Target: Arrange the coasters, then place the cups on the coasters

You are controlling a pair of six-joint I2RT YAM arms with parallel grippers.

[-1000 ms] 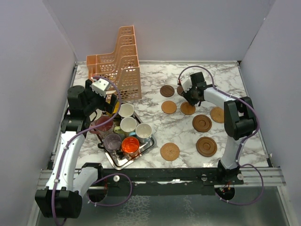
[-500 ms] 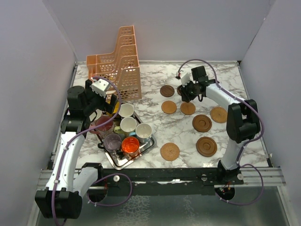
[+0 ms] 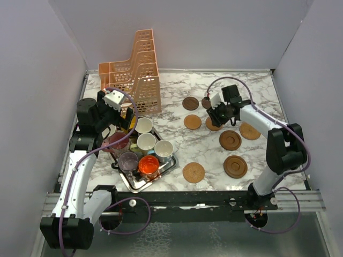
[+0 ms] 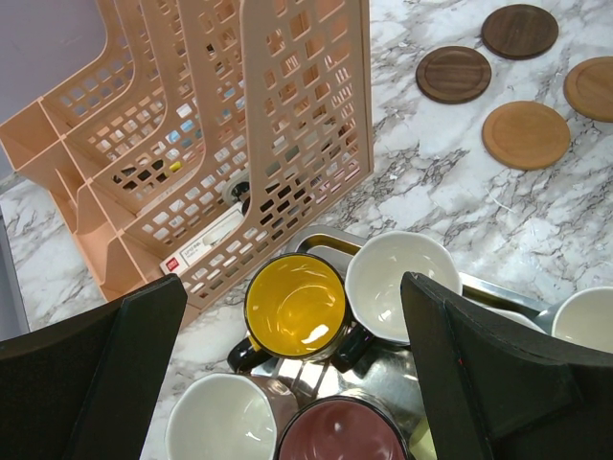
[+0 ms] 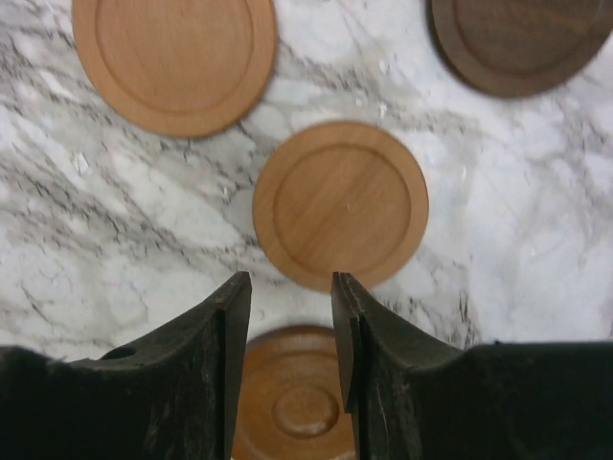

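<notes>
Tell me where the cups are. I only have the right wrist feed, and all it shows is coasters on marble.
Observer: The cups are bunched at the silver tray, well to the left of the coasters. None stands on a coaster.
Operator: What is the left arm doing?
Observer: The left gripper hangs open right above the yellow cup.
Operator: How many coasters are out in all?
Observer: Eight show in the top view. Your right gripper partly hides two of them there.
</notes>
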